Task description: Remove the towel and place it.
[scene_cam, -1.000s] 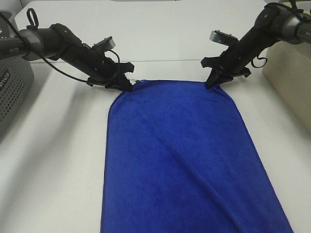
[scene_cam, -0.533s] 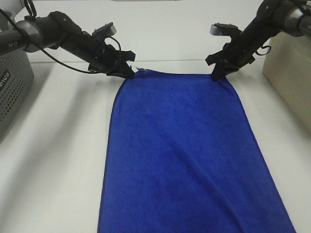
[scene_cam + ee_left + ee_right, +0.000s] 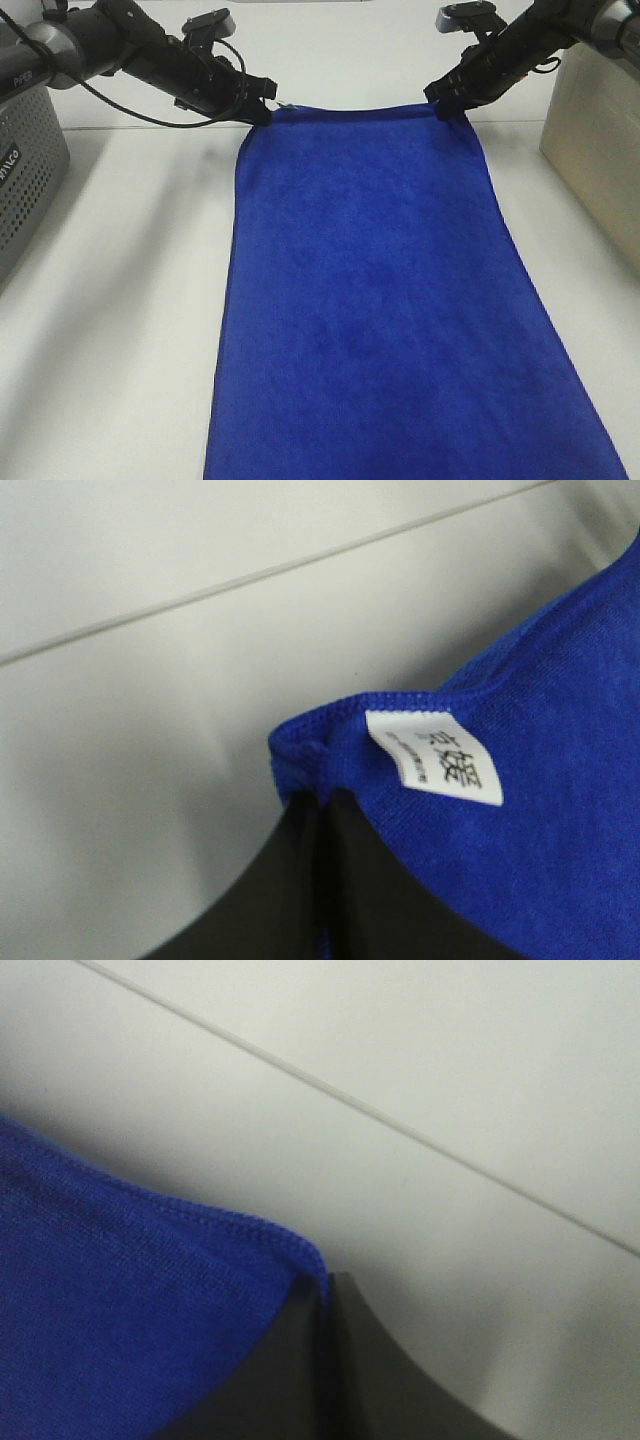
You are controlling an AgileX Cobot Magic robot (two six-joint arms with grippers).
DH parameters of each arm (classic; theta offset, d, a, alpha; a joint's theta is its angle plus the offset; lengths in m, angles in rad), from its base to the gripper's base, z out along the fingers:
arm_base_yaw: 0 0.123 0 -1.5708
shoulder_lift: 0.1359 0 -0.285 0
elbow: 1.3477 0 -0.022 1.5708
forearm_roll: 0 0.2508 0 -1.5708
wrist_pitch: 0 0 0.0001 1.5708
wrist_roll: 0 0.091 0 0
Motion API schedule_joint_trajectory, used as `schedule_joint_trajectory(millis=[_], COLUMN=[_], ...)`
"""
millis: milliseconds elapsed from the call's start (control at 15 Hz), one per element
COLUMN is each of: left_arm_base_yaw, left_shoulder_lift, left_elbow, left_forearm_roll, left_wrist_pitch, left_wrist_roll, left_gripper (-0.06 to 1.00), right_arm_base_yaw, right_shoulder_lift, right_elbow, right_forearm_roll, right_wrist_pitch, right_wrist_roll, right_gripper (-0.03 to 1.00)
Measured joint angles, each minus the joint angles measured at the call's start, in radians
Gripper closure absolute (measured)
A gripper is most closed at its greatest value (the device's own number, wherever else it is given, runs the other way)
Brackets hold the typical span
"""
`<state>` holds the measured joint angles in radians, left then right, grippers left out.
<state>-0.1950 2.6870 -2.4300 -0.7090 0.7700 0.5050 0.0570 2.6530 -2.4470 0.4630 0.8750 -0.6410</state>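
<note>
The white flat surface [image 3: 110, 300] is carrying the large rectangular royal-blue microfibre towel [image 3: 380, 300], which is lying lengthwise down the middle, its near end running out of the exterior high view and its far edge being held up between the two arms. Compared with the view a second earlier, that far edge is sitting further back and higher, and the cloth is lying flatter and straighter, with the earlier diagonal crease gone; this is judged to mean that the towel is being drawn taut and pulled away from the camera, so the removal step is under way and the placing step is not yet done. A grey perforated container [image 3: 25, 180] is standing at the left margin and a beige box [image 3: 600, 160] at the right, both apart from the cloth. The left hand [image 3: 262, 112] is clenched on the far-left corner of the towel, and the right hand [image 3: 447, 108] is clenched on the far-right corner. The exterior high view is showing the overall lay and the even tension across the far edge, and the grip itself. The left wrist view is showing the dark jaws pressed together on the stitched hem, with the small pale printed tag [image 3: 435, 755] lying just beside the pinch; its print is too small to read. The right wrist view is showing the same closed pinch on the opposite hem corner, with no tag there.
</note>
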Motion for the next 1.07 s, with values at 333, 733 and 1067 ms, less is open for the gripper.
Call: schedule_joint_trajectory(millis=[333,733,1067], left_arm_base_yaw=[0.0,-0.016,-0.054], left_shoulder_lift=[0.0,0.048,0.104], left_elbow=[0.0,0.0,0.0], left_forearm_roll=[0.0,-0.003,-0.003], left_wrist_pitch=[-0.163,-0.307,-0.48], left_wrist_roll=[0.063,0.146,0.182], left_gripper=[0.94,0.94,0.94], right_arm_base_yaw=[0.001,0.001,0.001], right_shoulder_lift=[0.013,0.069,0.094], right_elbow=[-0.002,-0.003,-0.005], right_forearm_roll=[0.103,0.145,0.153], right_wrist_pitch=[-0.174,-0.302,-0.382], right_wrist_roll=[-0.115,-0.163,-0.214], right_gripper=[0.97,0.97,0.97])
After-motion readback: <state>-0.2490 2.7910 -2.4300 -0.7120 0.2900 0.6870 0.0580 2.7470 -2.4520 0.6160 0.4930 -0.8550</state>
